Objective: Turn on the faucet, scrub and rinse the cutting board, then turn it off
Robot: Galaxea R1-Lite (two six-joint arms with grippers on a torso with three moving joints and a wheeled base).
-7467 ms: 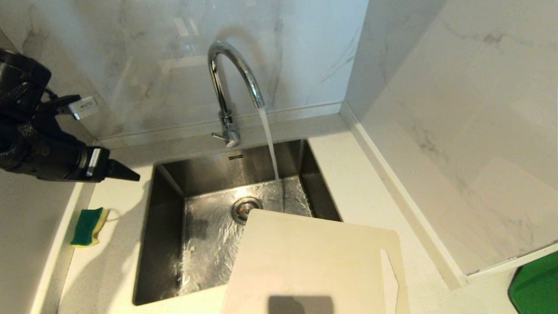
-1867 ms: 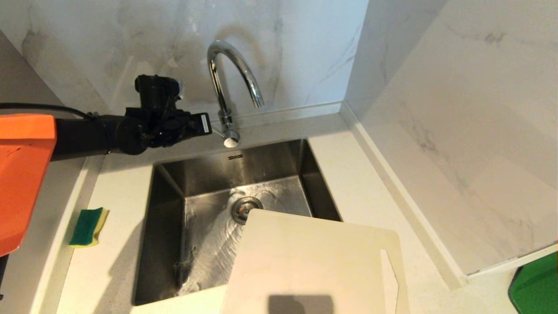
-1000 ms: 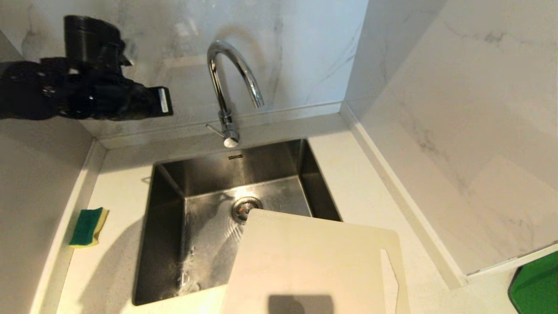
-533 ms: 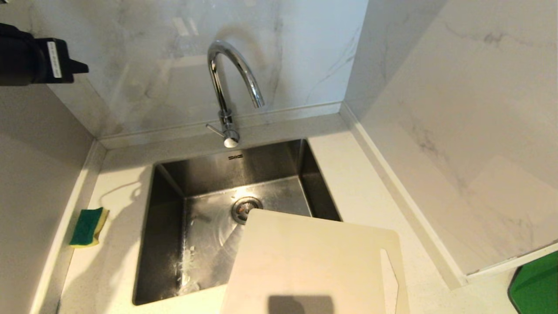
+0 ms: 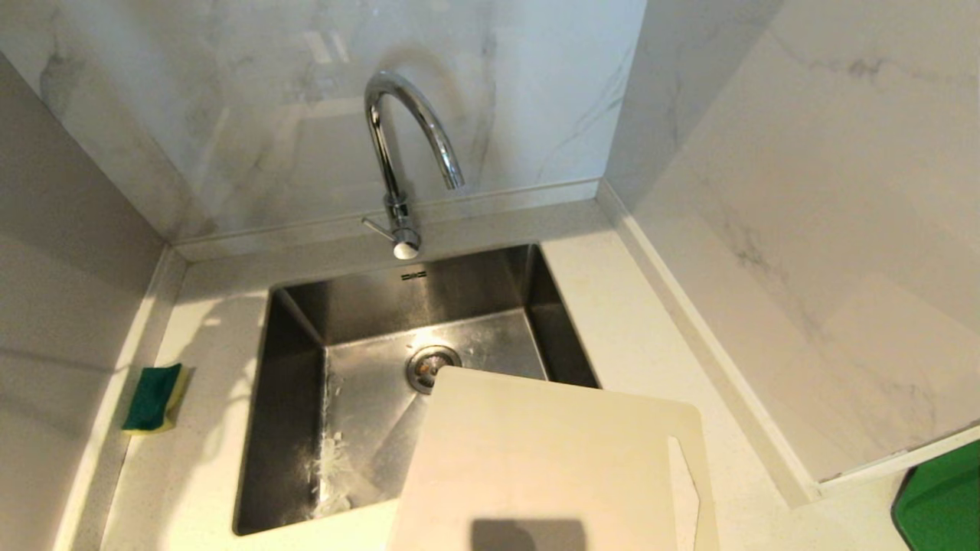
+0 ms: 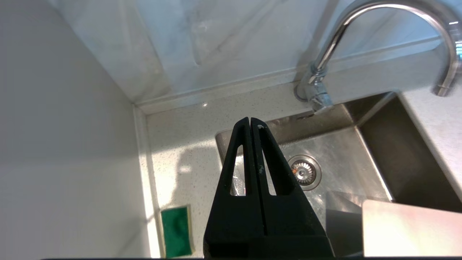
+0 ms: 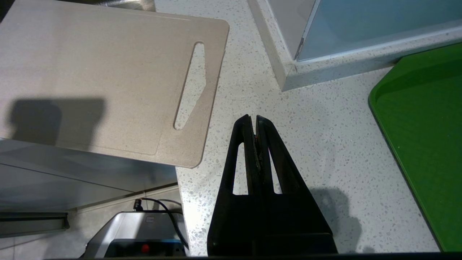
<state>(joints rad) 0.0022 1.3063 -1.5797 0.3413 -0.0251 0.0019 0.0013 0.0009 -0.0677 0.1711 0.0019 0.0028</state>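
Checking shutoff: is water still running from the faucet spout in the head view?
No, the faucet spout shows no stream above the sink.

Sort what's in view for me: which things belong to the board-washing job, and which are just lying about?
Job:
- faucet, no water running
- cutting board, part over the sink
- sponge, on the counter left of the sink
- left tool, shut, empty

Lying about:
- green tray
- right tool, shut, over counter
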